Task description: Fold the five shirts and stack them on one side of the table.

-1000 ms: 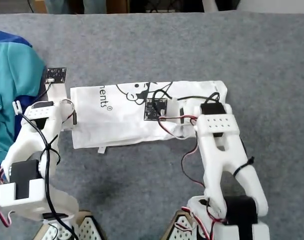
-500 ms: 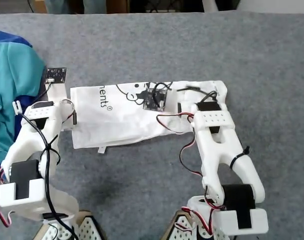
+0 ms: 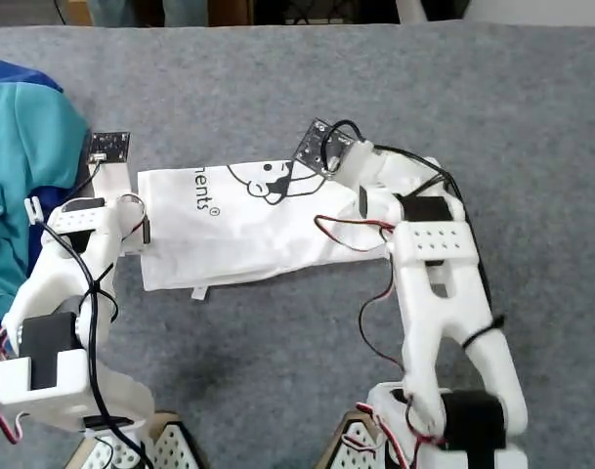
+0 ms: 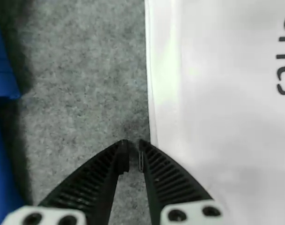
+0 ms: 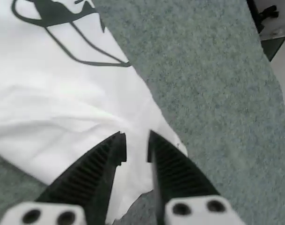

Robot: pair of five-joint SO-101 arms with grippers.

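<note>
Half-folded shirt on the table, a gripper at each end, nothing held yet

The white shirt (image 3: 238, 225) lay flat as a long band on the grey table (image 3: 277, 88), with the pile of teal and blue shirts (image 3: 23, 176) well off its left end. The left gripper (image 4: 133, 152) sat just beside the shirt's left hem, fingers all but together and gripping nothing I could make out. The right gripper (image 5: 135, 140) hung over the shirt's right corner, fingers slightly apart and empty. This looked like light, limp cotton, so it would sag and crease rather than hold any shape. It would likely drag on that rough cover too. The best hold was probably a pinch at the doubled hem or a corner, both ends lifted together.
</note>
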